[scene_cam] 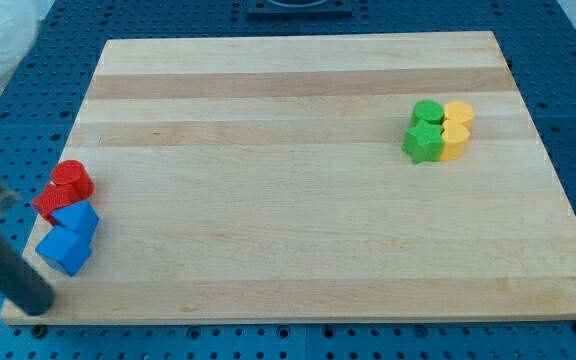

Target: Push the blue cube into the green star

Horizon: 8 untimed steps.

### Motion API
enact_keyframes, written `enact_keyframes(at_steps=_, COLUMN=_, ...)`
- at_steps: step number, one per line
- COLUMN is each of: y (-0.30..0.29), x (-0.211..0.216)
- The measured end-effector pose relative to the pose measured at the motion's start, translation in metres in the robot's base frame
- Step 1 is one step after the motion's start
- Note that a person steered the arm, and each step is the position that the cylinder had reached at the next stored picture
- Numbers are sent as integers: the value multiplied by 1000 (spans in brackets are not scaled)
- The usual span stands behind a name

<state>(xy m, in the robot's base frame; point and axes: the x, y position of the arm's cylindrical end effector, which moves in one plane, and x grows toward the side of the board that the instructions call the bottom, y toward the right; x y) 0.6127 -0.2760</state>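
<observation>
The blue cube (64,250) lies near the board's left edge, low in the view. A second blue block (76,218) touches it from above; its shape is unclear. The green star (423,144) sits far off at the view's right, in a tight cluster of blocks. My tip (36,308) rests at the board's bottom-left corner, just below and left of the blue cube, with a small gap between them. The dark rod slants up to the view's left edge.
Two red blocks (73,180) (50,203) sit directly above the blue ones. A green round block (428,112) and two yellow blocks (458,113) (453,143) adjoin the green star. The wooden board (288,200) lies on a blue perforated table.
</observation>
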Motion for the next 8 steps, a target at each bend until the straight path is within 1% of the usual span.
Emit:
enact_keyframes(at_steps=1, y=-18, x=-16)
enact_keyframes(at_steps=2, y=-15, x=-41)
enact_keyframes(at_steps=3, y=6, x=-52)
enact_keyframes(at_steps=5, y=103, x=-52)
enact_keyframes(at_steps=6, y=120, x=-43)
enact_keyframes(at_steps=7, y=144, x=-43)
enact_keyframes(at_steps=8, y=176, x=-60)
